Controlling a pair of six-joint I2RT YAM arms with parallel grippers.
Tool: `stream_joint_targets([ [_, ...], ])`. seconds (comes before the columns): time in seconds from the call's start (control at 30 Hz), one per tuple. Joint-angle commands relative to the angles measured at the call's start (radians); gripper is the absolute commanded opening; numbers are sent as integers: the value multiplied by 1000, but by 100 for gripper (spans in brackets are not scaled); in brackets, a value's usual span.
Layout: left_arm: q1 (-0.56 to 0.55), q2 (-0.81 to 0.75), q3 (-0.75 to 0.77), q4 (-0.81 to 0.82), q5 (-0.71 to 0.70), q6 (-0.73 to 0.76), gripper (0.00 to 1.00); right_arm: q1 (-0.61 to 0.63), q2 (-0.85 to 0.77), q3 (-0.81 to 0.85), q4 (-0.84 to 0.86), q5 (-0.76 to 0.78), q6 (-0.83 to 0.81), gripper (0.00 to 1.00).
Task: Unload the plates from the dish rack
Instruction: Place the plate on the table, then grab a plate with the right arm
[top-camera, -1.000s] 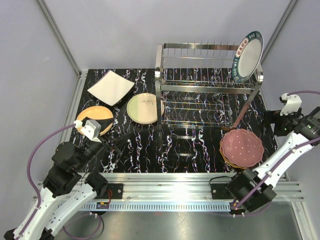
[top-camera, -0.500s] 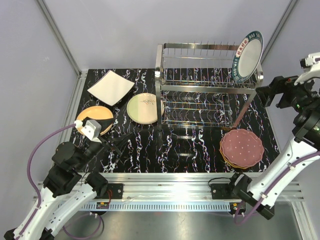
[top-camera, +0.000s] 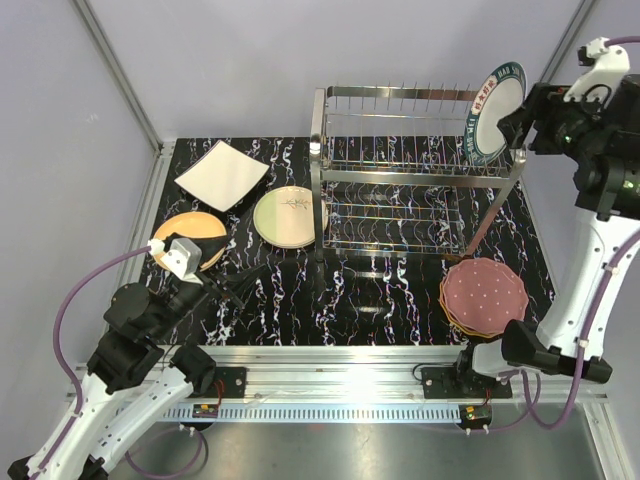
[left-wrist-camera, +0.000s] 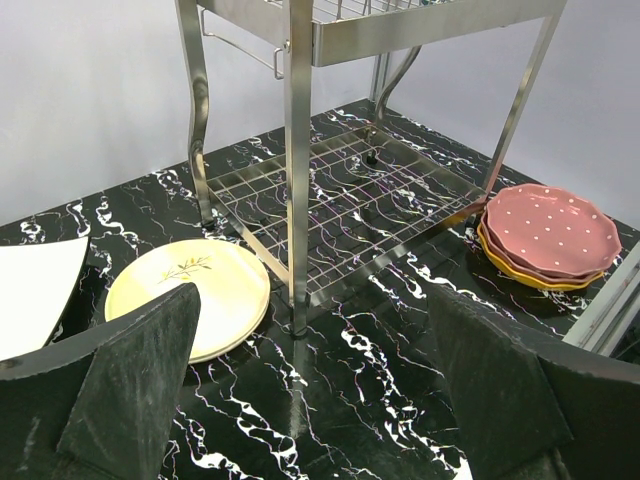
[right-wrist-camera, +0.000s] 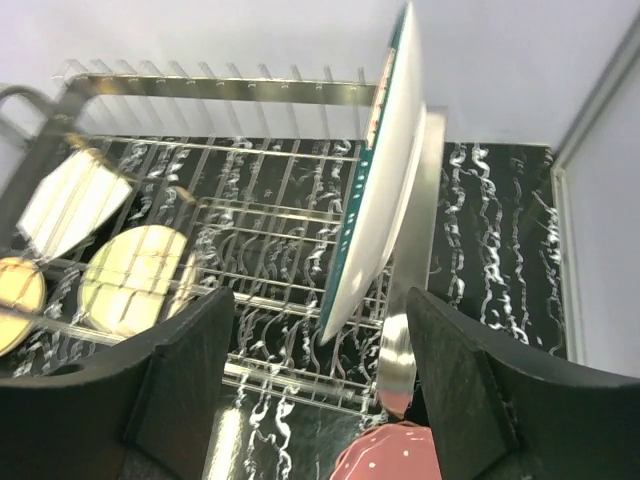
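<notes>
The chrome dish rack (top-camera: 415, 170) holds one upright white plate with a dark patterned rim (top-camera: 497, 112) at the right end of its upper tier. My right gripper (top-camera: 514, 122) is raised to that plate. In the right wrist view the gripper (right-wrist-camera: 320, 380) is open, its fingers on either side of the plate's (right-wrist-camera: 385, 180) lower edge and not touching it. My left gripper (left-wrist-camera: 320, 390) is open and empty, high over the table in front of the rack's left leg (left-wrist-camera: 298, 150).
A white square plate (top-camera: 222, 176), a pale green plate with a twig motif (top-camera: 290, 216) and a yellow-orange plate (top-camera: 195, 232) lie left of the rack. A stack topped by a pink polka-dotted plate (top-camera: 484, 296) sits at the front right. Frame posts stand at the back corners.
My right arm has swung up from beside the table's right edge to the plate on the rack's upper tier, and its fingers have narrowed a little. The left arm has not moved.
</notes>
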Motion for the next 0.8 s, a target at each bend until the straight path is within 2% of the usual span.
stream_joint_targets([
  [0.0, 3, 5, -3, 52, 13, -7, 99, 107, -2, -24, 93, 304, 13, 76],
  [0.07, 4, 1, -6, 49, 5, -6, 99, 149, -7, -58, 133, 386, -16, 76],
  [0.27, 3, -1, -4, 40, 0, 2, 99, 250, -13, -142, 244, 621, -55, 69],
  [0.43, 4, -1, -7, 40, -4, 5, 99, 280, -16, -181, 276, 678, -69, 63],
  [0.77, 3, -10, -17, 38, -6, 10, 99, 395, -16, -229, 351, 865, -112, 43],
])
